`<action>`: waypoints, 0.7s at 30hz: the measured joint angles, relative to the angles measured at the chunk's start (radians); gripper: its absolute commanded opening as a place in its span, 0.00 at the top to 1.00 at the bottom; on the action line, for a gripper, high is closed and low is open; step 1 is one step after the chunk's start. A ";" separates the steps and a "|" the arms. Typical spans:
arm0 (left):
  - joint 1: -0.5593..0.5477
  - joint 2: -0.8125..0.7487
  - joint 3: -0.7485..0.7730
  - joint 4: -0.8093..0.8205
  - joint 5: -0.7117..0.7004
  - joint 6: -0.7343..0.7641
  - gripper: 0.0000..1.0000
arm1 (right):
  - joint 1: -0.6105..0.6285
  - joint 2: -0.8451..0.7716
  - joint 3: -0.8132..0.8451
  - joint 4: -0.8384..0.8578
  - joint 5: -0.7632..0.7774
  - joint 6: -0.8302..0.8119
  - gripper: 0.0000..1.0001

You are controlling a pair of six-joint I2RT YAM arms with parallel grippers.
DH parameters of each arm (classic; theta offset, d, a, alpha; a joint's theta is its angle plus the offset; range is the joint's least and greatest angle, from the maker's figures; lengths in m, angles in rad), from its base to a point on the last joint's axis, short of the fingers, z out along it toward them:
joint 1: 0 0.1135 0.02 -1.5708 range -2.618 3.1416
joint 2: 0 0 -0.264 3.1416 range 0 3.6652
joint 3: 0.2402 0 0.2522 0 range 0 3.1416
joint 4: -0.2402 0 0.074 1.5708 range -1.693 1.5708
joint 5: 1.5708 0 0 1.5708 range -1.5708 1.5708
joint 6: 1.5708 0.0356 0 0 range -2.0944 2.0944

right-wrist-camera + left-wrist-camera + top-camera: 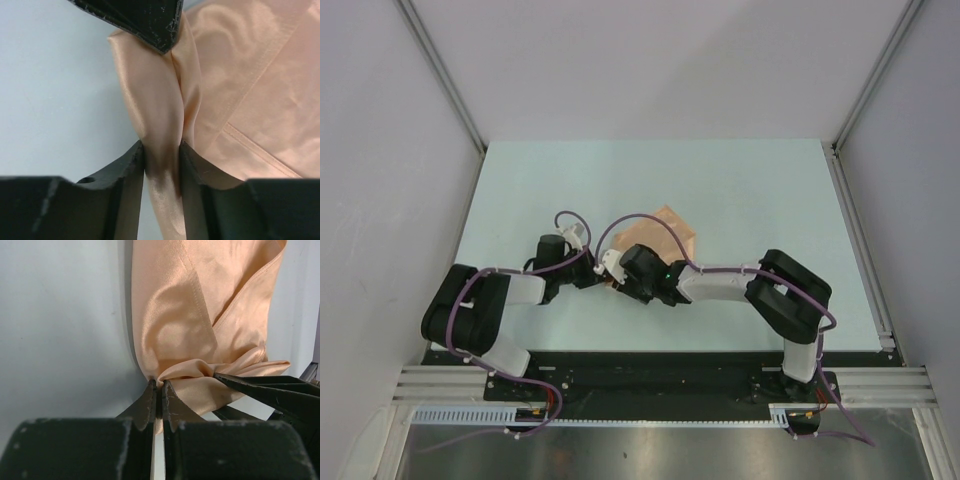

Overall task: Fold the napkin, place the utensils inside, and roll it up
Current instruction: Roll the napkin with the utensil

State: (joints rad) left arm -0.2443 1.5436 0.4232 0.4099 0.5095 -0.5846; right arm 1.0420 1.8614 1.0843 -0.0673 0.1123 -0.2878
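Observation:
The napkin (672,232) is a shiny peach cloth lying bunched near the table's middle, partly folded over itself. My left gripper (599,280) is shut on a gathered bit of its near edge (159,384), and the napkin (185,315) spreads away beyond the tips. My right gripper (619,287) comes in from the right. Its jaws (161,145) are closing around a thick rolled fold of the napkin (250,90). The two grippers sit close together: the left fingers (145,17) show just ahead in the right wrist view. The utensils are out of view.
The pale table (740,190) is boxed in by grey walls on three sides, with a metal rail (861,250) along its right edge. Both arms reach inward from the near edge and their cables arch over the napkin's near side.

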 measured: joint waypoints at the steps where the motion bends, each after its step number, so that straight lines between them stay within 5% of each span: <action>1: 0.000 0.001 0.002 -0.001 0.001 0.000 0.94 | -0.008 0.005 0.010 -0.014 -0.026 0.005 0.69; 13: 0.000 -0.066 0.001 -0.032 -0.066 -0.028 0.38 | -0.139 0.052 0.098 -0.120 -0.373 0.082 0.85; 21: 0.000 -0.267 -0.100 -0.093 -0.170 -0.025 0.25 | -0.213 0.094 0.112 -0.102 -0.603 0.138 0.86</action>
State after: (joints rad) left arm -0.2443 1.2762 0.3237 0.3164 0.3393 -0.6094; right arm 0.8291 1.9553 1.1961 -0.1692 -0.4911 -0.1493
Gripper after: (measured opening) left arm 0.733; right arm 0.190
